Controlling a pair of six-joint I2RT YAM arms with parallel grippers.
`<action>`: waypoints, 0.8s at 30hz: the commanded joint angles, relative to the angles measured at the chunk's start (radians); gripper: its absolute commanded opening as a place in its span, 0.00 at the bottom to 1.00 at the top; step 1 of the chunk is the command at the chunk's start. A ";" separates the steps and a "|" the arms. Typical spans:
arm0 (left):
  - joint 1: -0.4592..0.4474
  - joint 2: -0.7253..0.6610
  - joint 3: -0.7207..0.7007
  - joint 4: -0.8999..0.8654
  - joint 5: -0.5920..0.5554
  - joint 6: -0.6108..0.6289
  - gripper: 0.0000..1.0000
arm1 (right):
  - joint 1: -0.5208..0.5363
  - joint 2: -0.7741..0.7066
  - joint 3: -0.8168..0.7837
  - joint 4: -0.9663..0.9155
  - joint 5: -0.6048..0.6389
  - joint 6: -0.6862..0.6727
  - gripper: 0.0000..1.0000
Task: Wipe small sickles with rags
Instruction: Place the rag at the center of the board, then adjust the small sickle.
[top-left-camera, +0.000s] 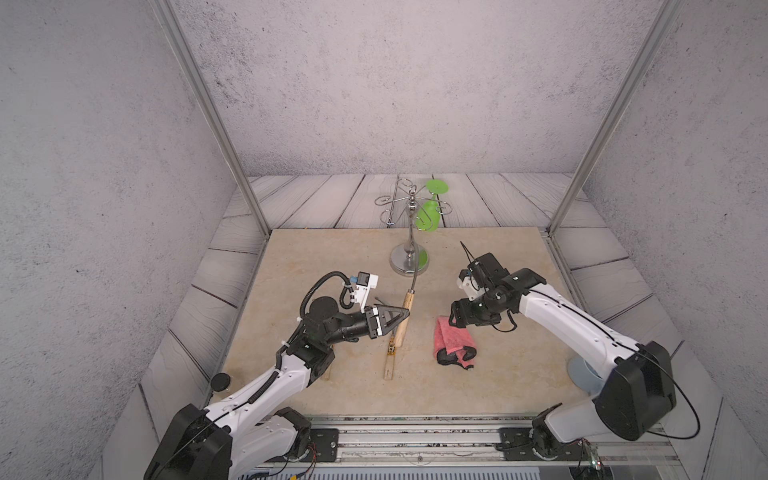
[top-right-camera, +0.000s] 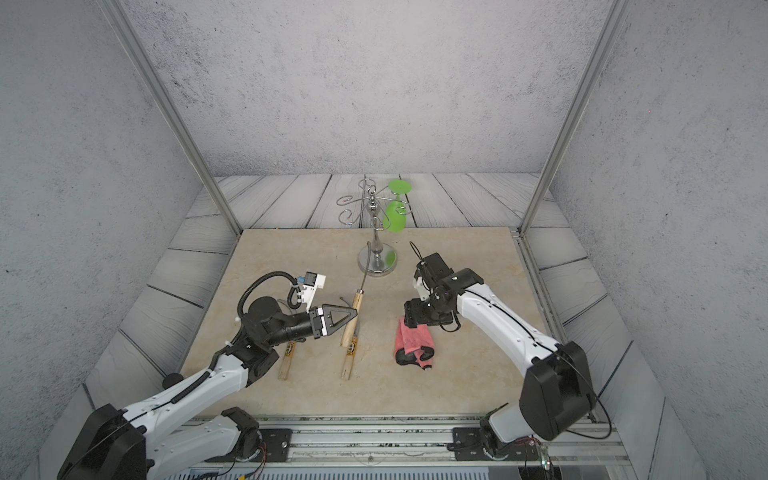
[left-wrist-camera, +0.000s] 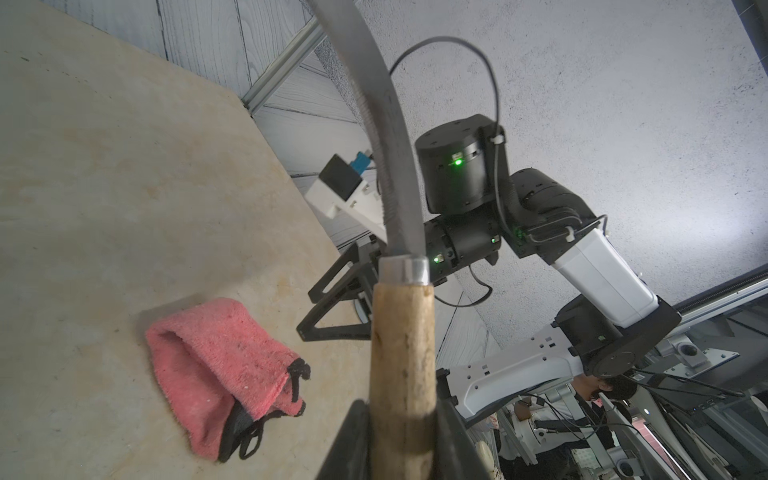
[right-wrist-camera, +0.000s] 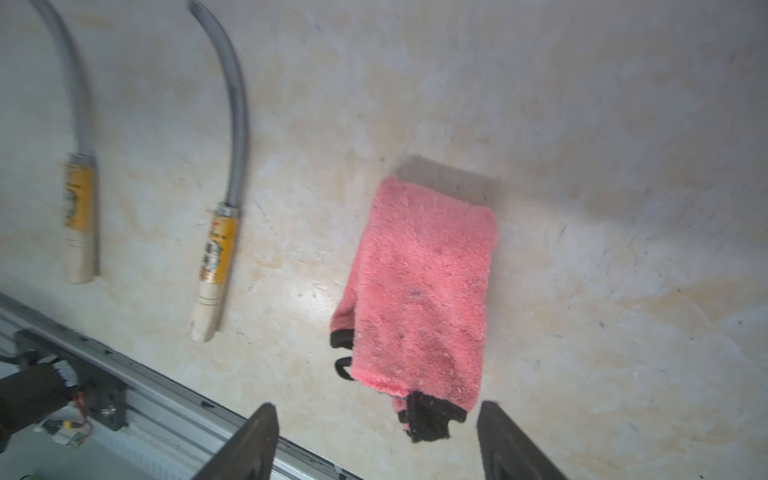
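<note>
My left gripper (top-left-camera: 404, 312) is shut on the pale wooden handle of one small sickle (top-left-camera: 402, 322), holding it off the table. Its grey blade (left-wrist-camera: 390, 137) curves up past the right arm in the left wrist view, and the jaws press both sides of the handle (left-wrist-camera: 401, 374). Two more sickles (top-right-camera: 348, 357) (top-right-camera: 286, 362) with yellow-black labels lie on the table near the left arm. The pink rag (top-left-camera: 453, 343), with a black strap at its near end, lies flat on the table. My right gripper (right-wrist-camera: 378, 406) hangs open just above the rag (right-wrist-camera: 424, 291), touching nothing.
A chrome wire-armed stand (top-left-camera: 409, 259) stands at the middle back of the beige mat, with a green goblet (top-left-camera: 430, 208) hanging on it. Metal frame posts (top-left-camera: 557, 224) rise at the mat's back corners. A rail (top-left-camera: 415, 432) runs along the front edge.
</note>
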 joint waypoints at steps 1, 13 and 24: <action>-0.007 0.006 -0.010 0.074 0.033 -0.004 0.00 | 0.000 -0.102 -0.007 0.106 -0.139 0.059 0.75; -0.046 0.034 0.008 0.094 0.035 -0.002 0.00 | 0.041 -0.135 -0.084 0.542 -0.464 0.236 0.73; -0.077 0.073 0.032 0.083 0.015 0.022 0.00 | 0.090 -0.090 -0.099 0.603 -0.473 0.266 0.70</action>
